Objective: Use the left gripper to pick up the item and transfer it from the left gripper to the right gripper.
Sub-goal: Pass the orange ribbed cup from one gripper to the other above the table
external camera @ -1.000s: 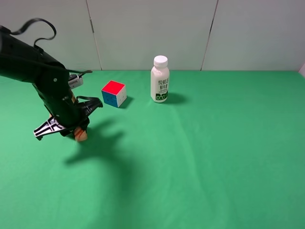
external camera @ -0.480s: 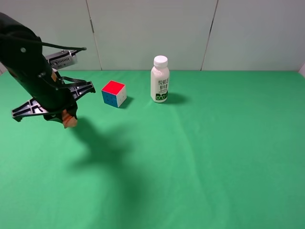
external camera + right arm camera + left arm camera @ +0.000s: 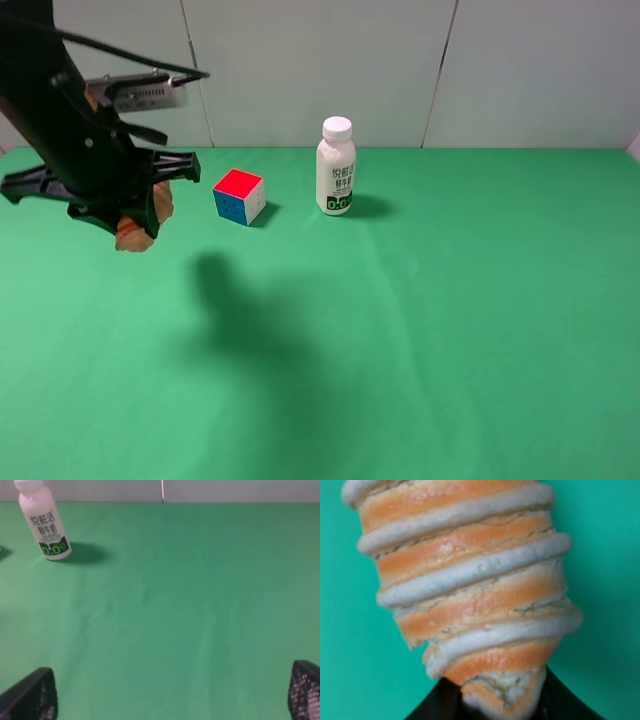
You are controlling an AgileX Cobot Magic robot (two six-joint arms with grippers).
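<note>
HIGH CAMERA: The left gripper [image 3: 122, 212] hangs above the green cloth [image 3: 450, 320] at the left of the table, jaws clamped on the item [image 3: 129, 238], whose orange-brown end pokes out below the black fingers. Its shadow falls on the cloth lower and to the right. A red-topped puzzle cube [image 3: 239, 195] sits near the gripper's right, and a white milk bottle [image 3: 336, 166] stands upright further right, close to the back wall

LEFT WRIST CAMERA: The ridged roll fills the view with orange bands and pale grooves, its near end pinched between dark fingers, with green cloth behind

RIGHT WRIST CAMERA: The right gripper [image 3: 167, 695] is spread wide and empty, its fingers [image 3: 30, 697] over the cloth, the bottle well apart from it
</note>
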